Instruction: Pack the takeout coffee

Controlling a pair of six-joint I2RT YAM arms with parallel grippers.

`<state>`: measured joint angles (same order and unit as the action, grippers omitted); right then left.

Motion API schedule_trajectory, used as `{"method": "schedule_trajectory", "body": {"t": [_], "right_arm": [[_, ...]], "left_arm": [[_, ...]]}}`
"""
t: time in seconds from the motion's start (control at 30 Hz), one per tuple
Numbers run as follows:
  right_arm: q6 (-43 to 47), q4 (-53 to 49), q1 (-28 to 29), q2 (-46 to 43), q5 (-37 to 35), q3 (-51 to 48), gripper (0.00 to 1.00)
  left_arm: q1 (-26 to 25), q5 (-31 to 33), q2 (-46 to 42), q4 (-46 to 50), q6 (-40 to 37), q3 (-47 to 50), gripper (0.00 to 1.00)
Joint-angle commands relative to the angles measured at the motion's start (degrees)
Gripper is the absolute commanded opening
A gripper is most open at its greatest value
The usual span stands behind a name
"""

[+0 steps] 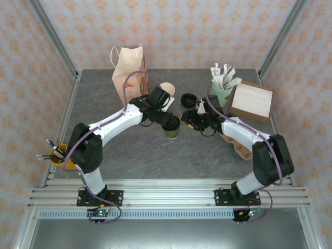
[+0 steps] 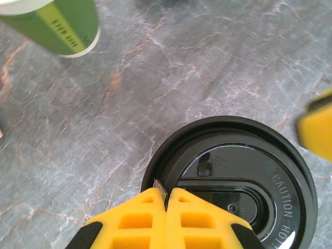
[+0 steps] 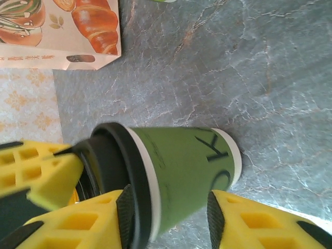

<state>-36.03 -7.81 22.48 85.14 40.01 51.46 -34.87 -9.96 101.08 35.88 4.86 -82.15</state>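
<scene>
Green cup (image 1: 173,129) with black lid (image 2: 233,166) on, upright on the grey stone-look table (image 1: 129,150), about mid-table between the two arms. Left gripper (image 2: 166,196): jaws closed tight, tips together, sitting on the lid's edge from above. Right gripper (image 3: 168,207): jaws apart, one finger level with the lid rim, the other by the cup base. The cup sits just beyond the fingertips; can't tell if either touches it. Left's yellow finger shows against the lid in the right wrist view.

Second cup (image 1: 167,89), no lid, stands behind the left arm, near the bag (image 1: 129,67). Loose lid (image 1: 188,98) lies on the table just right of it. Mint cup of sticks (image 1: 220,92) and white-topped box (image 1: 252,100) are at back right. Brown cardboard tray (image 1: 243,149) is partly under the right arm.
</scene>
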Motion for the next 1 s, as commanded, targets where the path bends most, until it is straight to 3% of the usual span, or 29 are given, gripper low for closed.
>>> {"method": "schedule_trajectory", "body": {"t": [0.0, 0.23, 0.47, 0.57, 0.7, 0.77, 0.97], "right_arm": [[-3.6, 7.2, 0.3, -2.3, -0.8, -3.3, 0.47], [-5.7, 16.2, 0.3, -2.4, 6.4, -6.6, 0.56], [-3.5, 13.9, 0.7, -1.0, 8.9, -4.3, 0.66], [-2.8, 13.5, 1.2, -0.3, 9.1, -4.7, 0.76], [-2.9, 13.3, 1.3, -2.0, 4.4, -6.4, 0.85], [-2.8, 12.9, 1.3, -3.3, 1.9, -6.7, 1.0], [1.2, 5.8, 0.7, -9.5, -11.0, -8.2, 1.0]], "left_arm": [[-0.1, 5.0, -0.4, 8.4, 7.0, 1.0, 0.0], [-2.1, 8.0, -3.2, 9.6, 14.2, 0.3, 0.0], [-4.1, 9.7, -2.4, 11.8, 18.2, -2.7, 0.0], [-4.4, 10.8, -2.3, 11.8, 20.5, -2.6, 0.0], [-5.3, 11.6, -2.0, 11.6, 21.1, -3.6, 0.0], [-6.1, 13.1, -1.0, 12.7, 21.6, -5.3, 0.0], [-8.4, 15.6, 4.1, 14.4, 23.8, -11.4, 0.0]]}}
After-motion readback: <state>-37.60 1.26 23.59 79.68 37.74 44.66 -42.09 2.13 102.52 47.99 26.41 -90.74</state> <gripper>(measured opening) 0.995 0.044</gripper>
